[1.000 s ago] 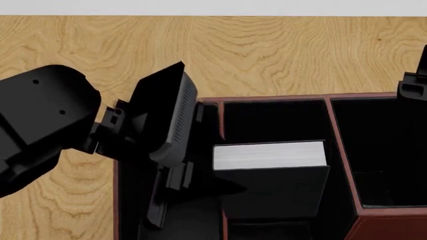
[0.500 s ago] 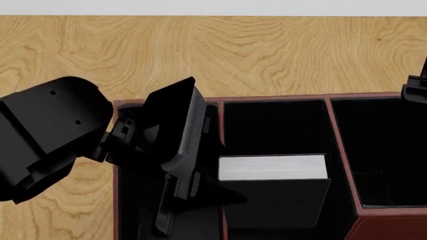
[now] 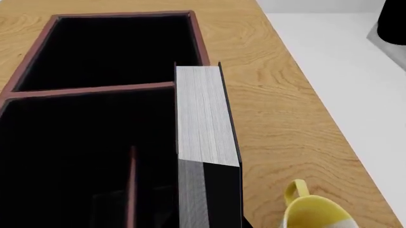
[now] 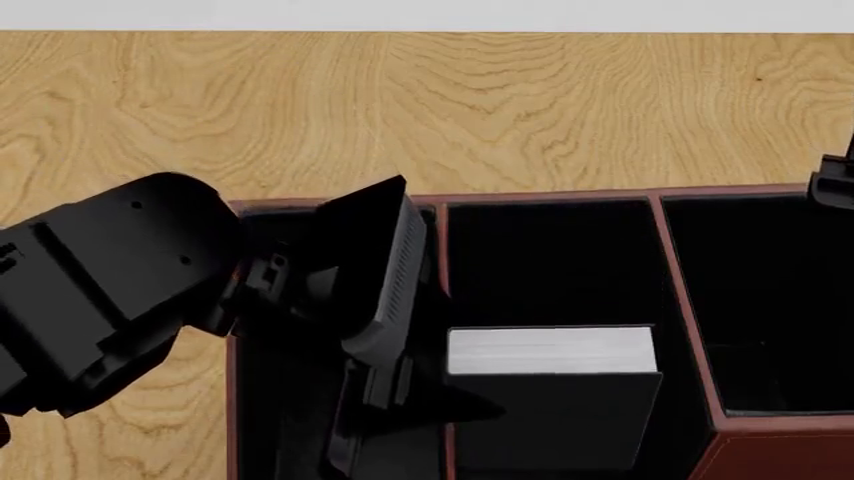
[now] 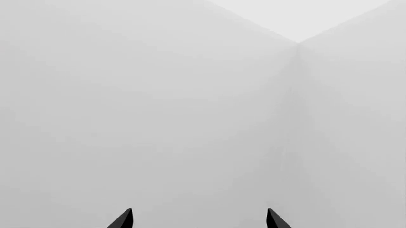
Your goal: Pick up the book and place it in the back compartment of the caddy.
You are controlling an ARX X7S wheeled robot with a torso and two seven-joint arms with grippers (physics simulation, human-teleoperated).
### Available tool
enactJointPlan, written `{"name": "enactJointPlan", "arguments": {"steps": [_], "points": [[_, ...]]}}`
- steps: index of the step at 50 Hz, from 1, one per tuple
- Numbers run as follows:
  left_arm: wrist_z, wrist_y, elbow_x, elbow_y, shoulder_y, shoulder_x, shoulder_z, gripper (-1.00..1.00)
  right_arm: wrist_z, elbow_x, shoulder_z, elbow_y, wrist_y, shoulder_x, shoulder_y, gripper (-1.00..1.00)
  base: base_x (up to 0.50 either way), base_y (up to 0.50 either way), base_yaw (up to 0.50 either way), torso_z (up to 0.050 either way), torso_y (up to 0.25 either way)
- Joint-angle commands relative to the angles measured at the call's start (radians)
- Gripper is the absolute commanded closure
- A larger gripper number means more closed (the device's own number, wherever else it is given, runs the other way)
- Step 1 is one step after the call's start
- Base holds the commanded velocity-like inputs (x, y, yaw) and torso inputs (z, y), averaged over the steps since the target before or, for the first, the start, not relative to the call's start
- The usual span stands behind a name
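Note:
The black book, its white page block (image 4: 551, 350) facing up, stands upright in the middle part of the maroon caddy (image 4: 547, 197). My left gripper (image 4: 451, 402) reaches in from the left and is shut on the book (image 3: 201, 118). Behind the book the back compartment (image 4: 547, 262) shows its black lining. The left wrist view shows the thin cross divider (image 3: 132, 183) beside the book; how deep the book sits I cannot tell. My right gripper (image 5: 198, 219) is open and faces a blank grey wall, far from the caddy.
A yellow-and-white mug (image 3: 315, 212) stands on the wooden table (image 4: 441, 110) close to the book's outer side. The long cell (image 4: 761, 300) lies on the left. The table's far edge (image 4: 427, 31) is near. A piece of the right arm (image 4: 834, 185) shows at the right edge.
The left arm has carried the book toward the near side and lower, so that it stands deeper in the caddy's middle cell. The right arm has hardly moved.

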Motion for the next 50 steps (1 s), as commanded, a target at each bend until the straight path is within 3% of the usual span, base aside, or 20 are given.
{"name": "enactJointPlan", "arguments": {"steps": [1, 50], "points": [[0.002, 0.005, -0.033, -0.018, 0.006, 0.02, -0.02, 1.0, 0.004, 0.002, -0.001, 0.002, -0.003, 0.005, -0.004, -1.0, 0.0, 0.0, 0.0, 0.0, 0.0], [0.049, 0.122, 0.008, -0.231, 0.035, 0.113, 0.01, 1.0, 0.009, 0.003, 0.035, 0.007, -0.041, 0.023, -0.065, -1.0, 0.0, 0.0, 0.0, 0.0, 0.001]]}}
